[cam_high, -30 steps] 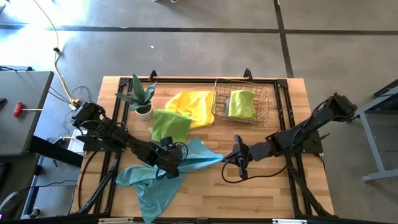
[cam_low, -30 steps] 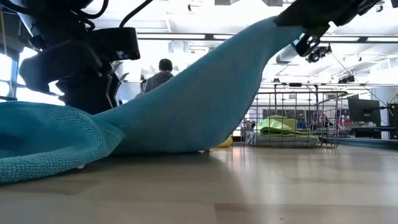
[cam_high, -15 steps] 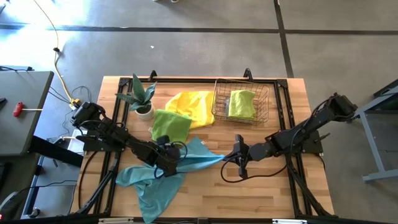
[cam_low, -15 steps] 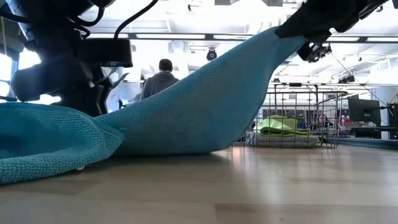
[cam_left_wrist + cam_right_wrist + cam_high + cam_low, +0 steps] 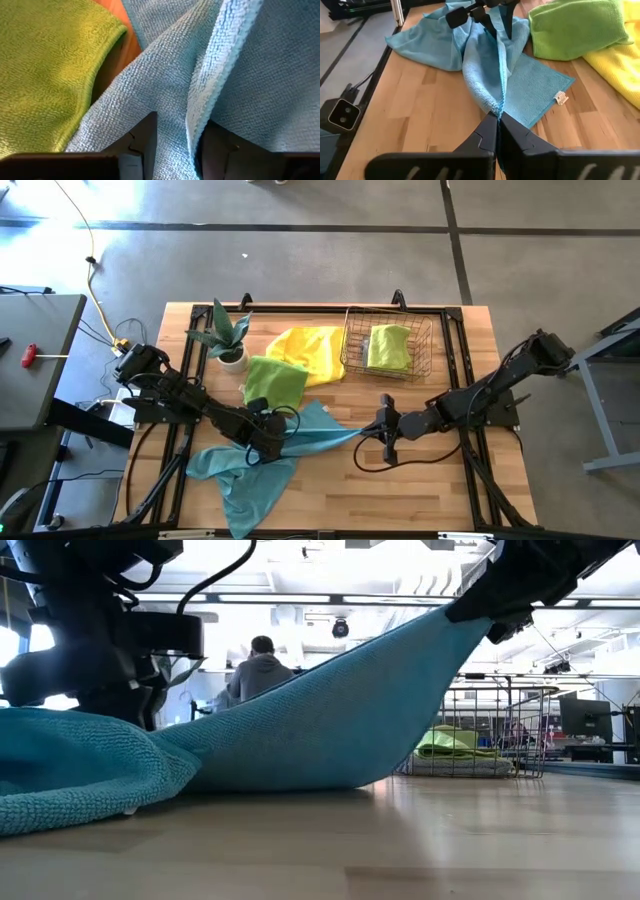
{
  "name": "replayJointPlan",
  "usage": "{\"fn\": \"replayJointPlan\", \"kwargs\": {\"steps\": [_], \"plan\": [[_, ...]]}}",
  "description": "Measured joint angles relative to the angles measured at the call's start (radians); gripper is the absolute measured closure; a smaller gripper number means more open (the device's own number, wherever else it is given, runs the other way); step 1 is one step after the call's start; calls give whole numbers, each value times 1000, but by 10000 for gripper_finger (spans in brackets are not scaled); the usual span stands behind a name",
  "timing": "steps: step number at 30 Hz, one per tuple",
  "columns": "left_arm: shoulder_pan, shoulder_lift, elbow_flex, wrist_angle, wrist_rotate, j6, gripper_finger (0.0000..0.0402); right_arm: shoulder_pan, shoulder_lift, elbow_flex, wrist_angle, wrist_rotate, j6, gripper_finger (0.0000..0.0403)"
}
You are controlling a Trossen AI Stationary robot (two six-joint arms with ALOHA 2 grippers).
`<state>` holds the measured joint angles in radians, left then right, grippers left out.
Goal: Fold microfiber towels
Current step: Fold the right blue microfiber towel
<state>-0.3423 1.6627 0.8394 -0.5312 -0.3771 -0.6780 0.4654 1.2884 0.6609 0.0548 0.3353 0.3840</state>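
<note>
While right end effector [image 5: 496,116] pinches teal towel [image 5: 492,75] corner, left end effector [image 5: 172,142] straddles fold, white tag [image 5: 561,98] unreadable

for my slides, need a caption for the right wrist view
Right claw shut on a teal towel corner, stretching it toward the left claw.

Your bare surface [image 5: 430,480] lies front right; plant [image 5: 228,338], lime towel [image 5: 275,383], yellow towel [image 5: 312,352] and basket [image 5: 388,348] crowd the back.

We see a robotics lab: bare grey concrete floor [image 5: 330,270], pale wooden slatted worktop [image 5: 440,490], open hall with ceiling strip lights [image 5: 300,598].
</note>
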Motion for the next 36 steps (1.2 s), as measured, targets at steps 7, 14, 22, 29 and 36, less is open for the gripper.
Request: {"fn": "replayJointPlan", "kwargs": {"steps": [7,14,22,29,36], "plan": [[0,-13,0,4,57,0,362,0,0,0,-43,66,0,403],[0,-80,25,-22,106,9,395,0,0,0,-62,125,-68,403],[1,-154,153,-195,80,34,401,0,-14,47,-120,134,-147,403],[1,-166,338,-382,39,120,401,14,-15,293,-509,242,-185,403],[1,-166,554,-600,-63,198,401,15,-11,471,-793,305,-158,403]]}}
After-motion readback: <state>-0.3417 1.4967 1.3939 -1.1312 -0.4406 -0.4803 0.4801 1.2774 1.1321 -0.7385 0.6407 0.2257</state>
